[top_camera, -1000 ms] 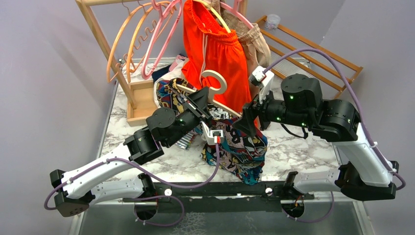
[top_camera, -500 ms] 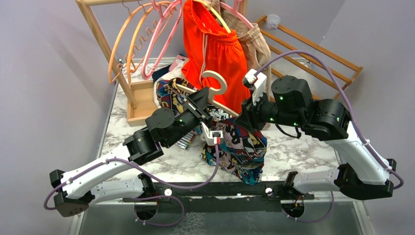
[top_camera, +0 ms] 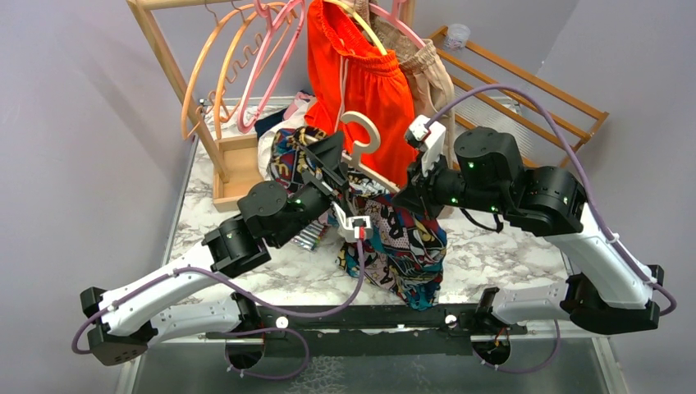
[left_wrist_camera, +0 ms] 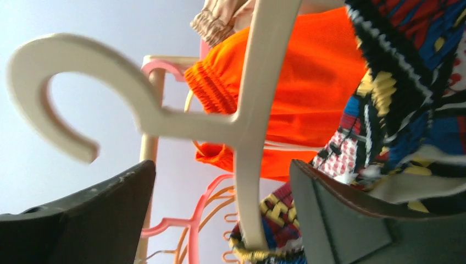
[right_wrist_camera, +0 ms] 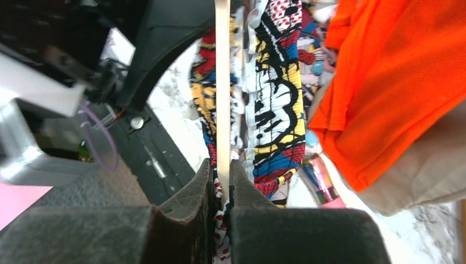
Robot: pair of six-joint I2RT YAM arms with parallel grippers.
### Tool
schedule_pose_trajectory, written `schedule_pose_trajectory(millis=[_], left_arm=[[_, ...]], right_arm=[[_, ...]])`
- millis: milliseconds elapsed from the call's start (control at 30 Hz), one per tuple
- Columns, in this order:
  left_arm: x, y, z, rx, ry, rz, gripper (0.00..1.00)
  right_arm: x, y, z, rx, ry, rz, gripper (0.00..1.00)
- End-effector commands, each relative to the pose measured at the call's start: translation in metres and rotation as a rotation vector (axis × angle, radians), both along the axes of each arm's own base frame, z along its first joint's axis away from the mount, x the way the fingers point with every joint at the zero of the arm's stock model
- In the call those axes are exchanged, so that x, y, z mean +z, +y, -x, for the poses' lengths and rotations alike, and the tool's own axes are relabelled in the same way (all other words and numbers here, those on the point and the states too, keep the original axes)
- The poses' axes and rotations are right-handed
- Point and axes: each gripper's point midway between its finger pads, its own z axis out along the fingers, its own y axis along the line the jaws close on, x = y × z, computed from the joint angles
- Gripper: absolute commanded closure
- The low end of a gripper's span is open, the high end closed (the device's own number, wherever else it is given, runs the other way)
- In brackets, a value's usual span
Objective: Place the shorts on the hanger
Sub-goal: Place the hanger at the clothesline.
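Observation:
The cream hanger (top_camera: 361, 131) is held up over the table with the comic-print shorts (top_camera: 406, 246) draped over it and hanging down toward the front edge. My right gripper (right_wrist_camera: 221, 176) is shut on the hanger's thin arm (right_wrist_camera: 222, 82), with a fold of the shorts (right_wrist_camera: 275, 99) pinched alongside it. In the top view the right gripper (top_camera: 408, 195) sits at the hanger's right arm. My left gripper (left_wrist_camera: 222, 181) is open. The hanger's left arm stands between its fingers without touching either, and the hook (left_wrist_camera: 71, 82) is above left.
Behind stands a wooden rack (top_camera: 160, 49) with pink hangers (top_camera: 267, 66) and orange hangers (top_camera: 209, 74), plain orange shorts (top_camera: 361, 74) and beige shorts (top_camera: 431, 70). A wooden box (top_camera: 238, 168) lies at the left and a slatted wooden frame (top_camera: 525, 82) at the back right.
My right gripper has moved in and shut on the hanger's arm. My left gripper has opened and let go of the hanger's left arm. The hanger has tipped up slightly.

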Motion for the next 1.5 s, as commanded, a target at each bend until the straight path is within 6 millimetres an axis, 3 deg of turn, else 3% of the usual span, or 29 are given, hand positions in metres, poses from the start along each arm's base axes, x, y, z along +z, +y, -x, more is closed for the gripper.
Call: schedule_pose_trajectory(millis=[0, 167, 267, 533, 700, 967, 1200, 1467], left_arm=[[0.037, 0.028, 0.007, 0.034, -0.011, 0.153, 0.01], [0.059, 0.058, 0.023, 0.025, 0.009, 0.295, 0.01], [0.061, 0.081, 0.032, 0.032, 0.027, 0.365, 0.01], [0.028, 0.133, 0.046, 0.106, 0.094, 0.426, 0.01], [0.01, 0.156, 0.054, 0.12, 0.14, 0.513, 0.01], [-0.038, 0.157, 0.059, 0.099, 0.264, 0.585, 0.01], [-0.067, 0.147, 0.063, 0.05, 0.403, 0.697, 0.01], [-0.093, 0.134, 0.063, 0.016, 0.512, 0.766, 0.01]], right_arm=[[0.046, -0.002, -0.017, -0.078, -0.113, -0.118, 0.99], [0.062, -0.001, -0.035, -0.171, -0.149, -0.138, 0.99], [0.072, 0.003, -0.047, -0.22, -0.173, -0.163, 0.99], [0.071, 0.008, -0.077, -0.347, -0.203, -0.103, 0.99], [0.078, 0.005, -0.091, -0.424, -0.243, -0.114, 0.99], [0.096, 0.019, -0.115, -0.498, -0.315, -0.175, 0.99], [0.113, 0.043, -0.135, -0.536, -0.351, -0.245, 0.99], [0.115, 0.054, -0.168, -0.613, -0.382, -0.268, 0.99]])
